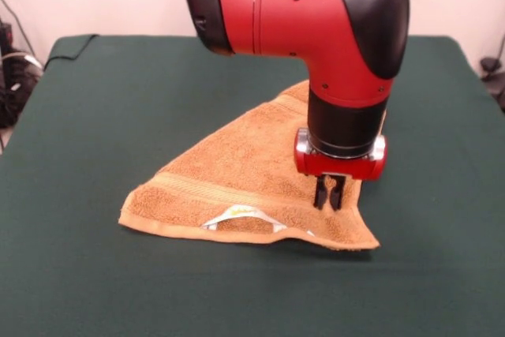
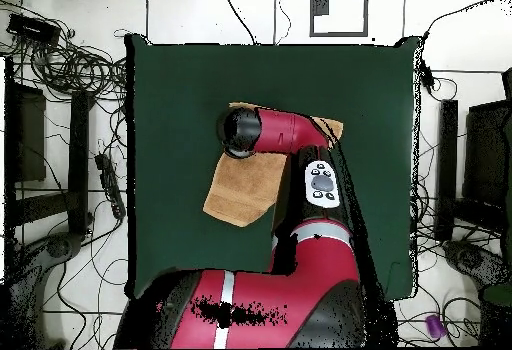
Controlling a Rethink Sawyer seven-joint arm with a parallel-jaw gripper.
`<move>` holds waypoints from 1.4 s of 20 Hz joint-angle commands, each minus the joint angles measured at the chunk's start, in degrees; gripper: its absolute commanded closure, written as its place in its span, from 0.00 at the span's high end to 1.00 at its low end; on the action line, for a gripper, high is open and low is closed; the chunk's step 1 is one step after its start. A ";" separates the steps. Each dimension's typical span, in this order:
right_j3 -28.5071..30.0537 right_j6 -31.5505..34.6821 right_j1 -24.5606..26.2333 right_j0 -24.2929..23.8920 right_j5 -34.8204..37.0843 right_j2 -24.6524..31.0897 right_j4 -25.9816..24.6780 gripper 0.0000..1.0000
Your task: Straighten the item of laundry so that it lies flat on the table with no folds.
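The orange-tan towel [image 1: 237, 179] lies near the middle of the dark green table [image 1: 118, 100], folded over into a rough triangle. Its white label [image 1: 241, 215] shows at the near edge, and a woven band runs above it. My gripper [image 1: 328, 193] points straight down on the towel's near right part, with its fingers close together and pinching the cloth. The near right corner [image 1: 355, 241] stands slightly off the table. In the overhead view the arm covers the gripper, and the towel [image 2: 245, 191] shows on both sides of the arm on the table [image 2: 180, 96].
Bare green cloth surrounds the towel on all sides. Cables and equipment lie on the floor [image 2: 70, 66] beyond the table's edges. A thin black cable lies over the table's far left corner [image 1: 75, 45].
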 commanded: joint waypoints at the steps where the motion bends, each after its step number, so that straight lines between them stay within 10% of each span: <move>1: 0.71 12.16 10.89 2.75 -8.16 4.59 2.20 0.00; 28: 7.82 19.45 7.16 5.95 -11.59 8.10 21.59 0.00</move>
